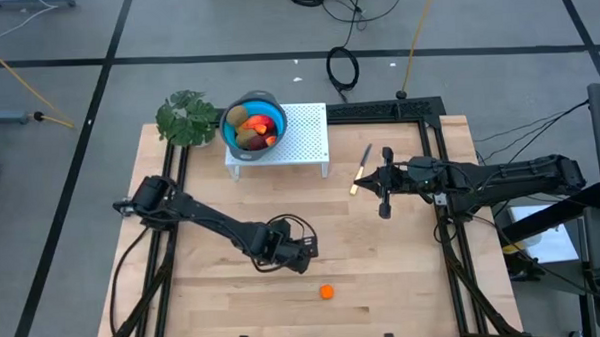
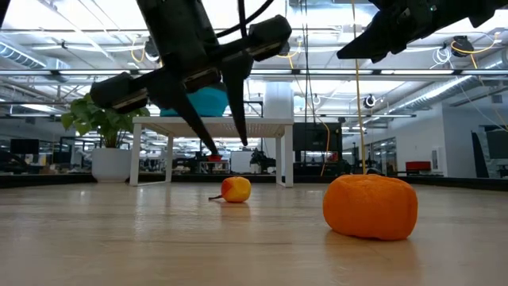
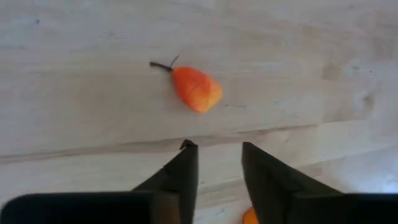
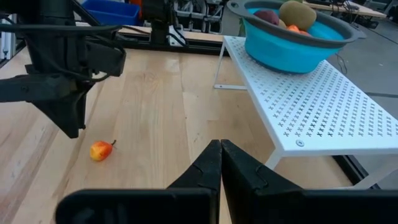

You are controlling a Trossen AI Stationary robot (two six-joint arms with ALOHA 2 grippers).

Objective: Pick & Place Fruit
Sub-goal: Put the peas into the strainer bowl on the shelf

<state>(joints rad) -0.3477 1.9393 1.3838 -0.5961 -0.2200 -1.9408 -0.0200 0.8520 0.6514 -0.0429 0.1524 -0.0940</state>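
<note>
My left tool [image 3: 214,163] is hanging with fingers parted, empty, over the bare wooden surface [image 1: 404,275], just beside a small orange-yellow stemmed fruit [image 3: 195,88]. My right tool [image 4: 221,163] is waiting closed near the white perforated stand [image 4: 323,106].

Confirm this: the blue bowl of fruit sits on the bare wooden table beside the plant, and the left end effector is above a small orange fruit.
Wrong about the bowl: it sits on the white rack, as the right wrist view shows. The rest holds.

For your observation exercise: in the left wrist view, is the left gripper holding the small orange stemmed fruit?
No. The small orange stemmed fruit lies on the table, apart from the open left gripper.
</note>
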